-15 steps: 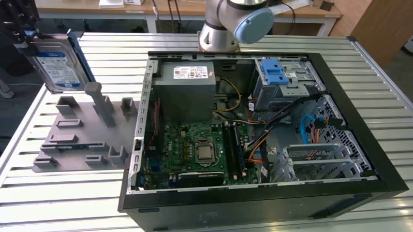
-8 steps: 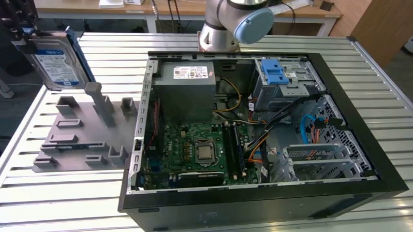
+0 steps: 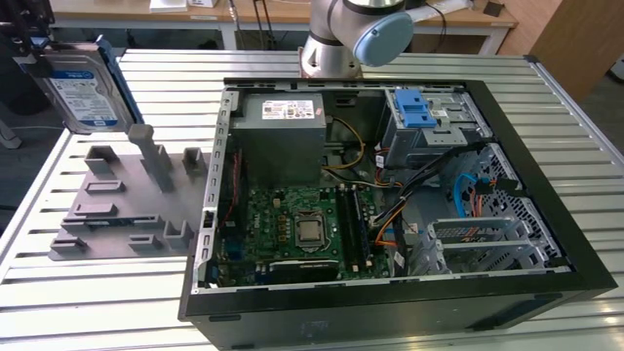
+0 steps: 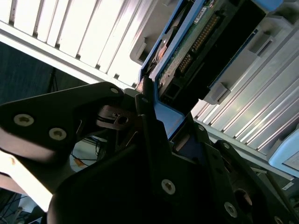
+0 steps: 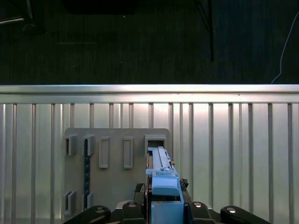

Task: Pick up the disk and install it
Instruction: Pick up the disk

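pick-up looks done: the end effector (image 5: pixel 163 211) is clenched on the disk (image 3: pixel 86 91), which hangs above the grey holder (image 3: pixel 122 197), well apart from the open computer case (image 3: pixel 390 303); not yet installed.

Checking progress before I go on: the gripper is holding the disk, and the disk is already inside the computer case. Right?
No. The gripper is holding the disk, but the disk is outside the computer case, up in the air near the grey holder, as the exterior view shows.
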`<state>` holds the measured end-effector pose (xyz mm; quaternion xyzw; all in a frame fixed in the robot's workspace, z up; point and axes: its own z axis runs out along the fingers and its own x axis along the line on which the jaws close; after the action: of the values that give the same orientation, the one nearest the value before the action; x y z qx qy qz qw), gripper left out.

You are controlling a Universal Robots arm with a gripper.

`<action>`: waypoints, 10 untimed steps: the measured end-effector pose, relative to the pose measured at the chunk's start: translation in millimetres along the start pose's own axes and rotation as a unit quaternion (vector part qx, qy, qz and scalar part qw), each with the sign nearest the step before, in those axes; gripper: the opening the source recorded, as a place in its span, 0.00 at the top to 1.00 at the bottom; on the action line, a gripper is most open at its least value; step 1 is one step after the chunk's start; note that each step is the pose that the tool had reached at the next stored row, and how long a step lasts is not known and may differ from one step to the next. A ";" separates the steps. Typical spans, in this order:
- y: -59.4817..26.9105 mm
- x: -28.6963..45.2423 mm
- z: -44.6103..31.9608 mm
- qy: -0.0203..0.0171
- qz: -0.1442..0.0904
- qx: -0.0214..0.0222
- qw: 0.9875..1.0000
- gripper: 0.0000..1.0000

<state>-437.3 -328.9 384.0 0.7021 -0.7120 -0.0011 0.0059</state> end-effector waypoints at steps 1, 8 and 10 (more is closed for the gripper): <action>0.0 0.0 -0.8 0.000 0.000 0.000 1.000 0.64; 0.0 0.1 -6.2 0.000 0.000 0.000 1.000 0.64; 0.1 0.1 -7.5 0.000 0.000 0.000 1.000 0.64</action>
<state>-437.3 -328.9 391.6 0.7021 -0.7120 -0.0011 0.0059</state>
